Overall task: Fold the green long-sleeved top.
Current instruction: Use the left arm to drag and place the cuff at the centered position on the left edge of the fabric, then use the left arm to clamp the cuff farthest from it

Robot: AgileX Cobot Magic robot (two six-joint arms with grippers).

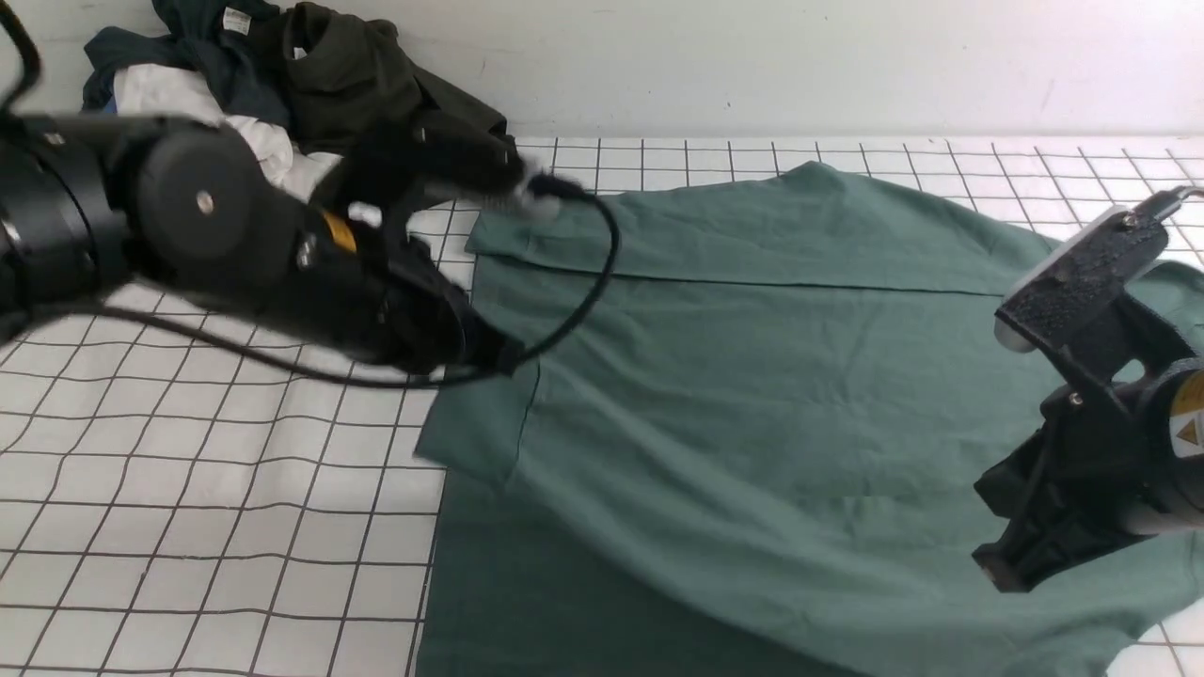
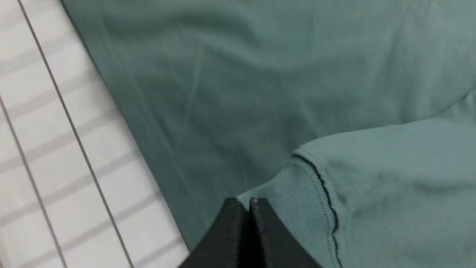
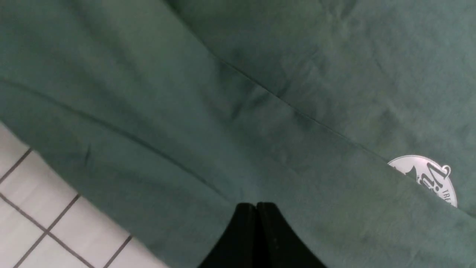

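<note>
green top [image 1: 800, 404] is lying part-folded on the gridded tabletop [image 1: 235, 527]. we're seeing l. gripper [image 2: 243, 203] closed above its ribbed edge, apparently; r. gripper [image 3: 256, 206] is sitting closed, w/ no cloth visibly gripped. risk: a shallow pinch is letting cloth slip, or pulling is dragging lower layers askew.

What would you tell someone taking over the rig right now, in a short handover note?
Left pincer: shut, at the ribbed end of a sleeve; I can't tell for certain whether it grips the cloth.
Right pincer: shut, over the cloth, with no fabric visibly pinched.
Green top: spread over the grid-patterned surface, partly layered, with its white logo partly covered.
Other garments: heaped at the far left.
Done: some cloth lies folded over itself.
Left: the top is still broad, so it probably needs further folding into a compact shape.
</note>
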